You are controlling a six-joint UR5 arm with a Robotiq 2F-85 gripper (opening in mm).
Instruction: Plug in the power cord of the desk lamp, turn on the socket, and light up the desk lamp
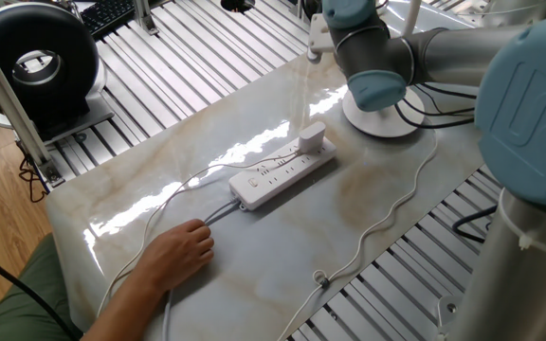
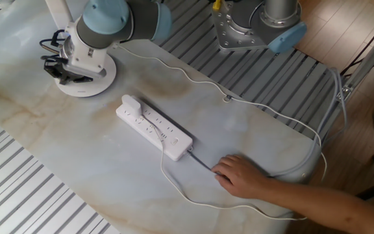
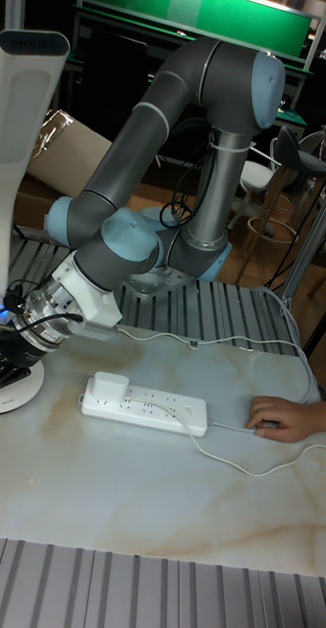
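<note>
The socket (image 1: 282,173) (image 2: 154,127) (image 3: 143,404) lies mid-table, a long white strip. The power cord's boxy white plug (image 1: 312,138) (image 2: 131,103) (image 3: 111,387) sits in its end outlet. From there the thin power cord (image 1: 387,213) (image 2: 258,104) trails across the marble. The desk lamp has a round base (image 1: 382,123) (image 2: 86,81) (image 3: 11,392) and a tall white head (image 3: 26,59). My gripper (image 2: 60,69) (image 3: 4,361) is down on the base's edge, black fingers drawn together, holding nothing. A small blue glow shows beside it in the tall fixed view. The arm hides the gripper in one fixed view.
A person's hand (image 1: 178,251) (image 2: 239,177) (image 3: 281,417) rests on the strip's grey cable near the table edge. A black round device (image 1: 36,62) stands off the table. The arm's base (image 2: 258,26) is bolted to the slatted frame around the marble top.
</note>
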